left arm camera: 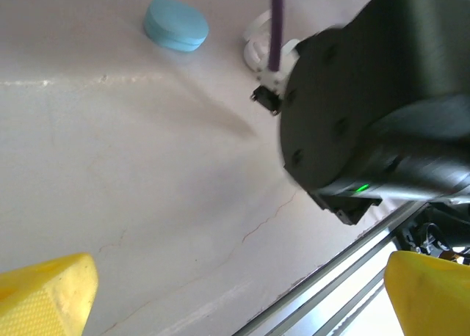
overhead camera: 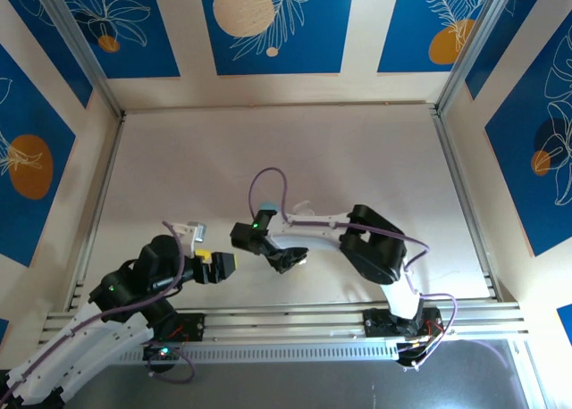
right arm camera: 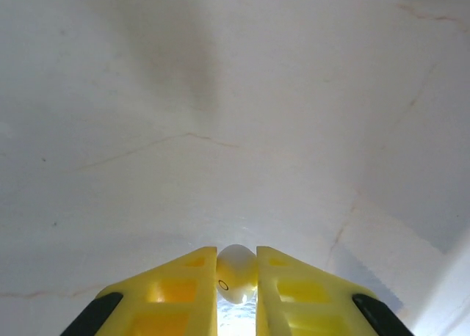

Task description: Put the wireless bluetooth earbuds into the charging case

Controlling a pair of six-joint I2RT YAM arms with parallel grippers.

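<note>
My right gripper [right arm camera: 236, 268] is shut on a white earbud [right arm camera: 236, 274], pinched between its yellow fingers low over the pale tabletop. From above, the right gripper [overhead camera: 292, 261] sits near the table's front, just right of my left gripper [overhead camera: 225, 266]. The left gripper [left arm camera: 239, 301] is open with nothing between its yellow fingers [left arm camera: 48, 292]. A light blue oval charging case [left arm camera: 176, 24] lies shut on the table beyond it, and it peeks out behind the right wrist [overhead camera: 266, 204] from above. A white case [left arm camera: 258, 44] lies beside it, mostly hidden by the right arm.
The right arm's black wrist [left arm camera: 374, 101] looms close in front of the left wrist camera. A metal rail [overhead camera: 295, 318] runs along the table's near edge. Bare tabletop [overhead camera: 268, 150] stretches toward the back wall.
</note>
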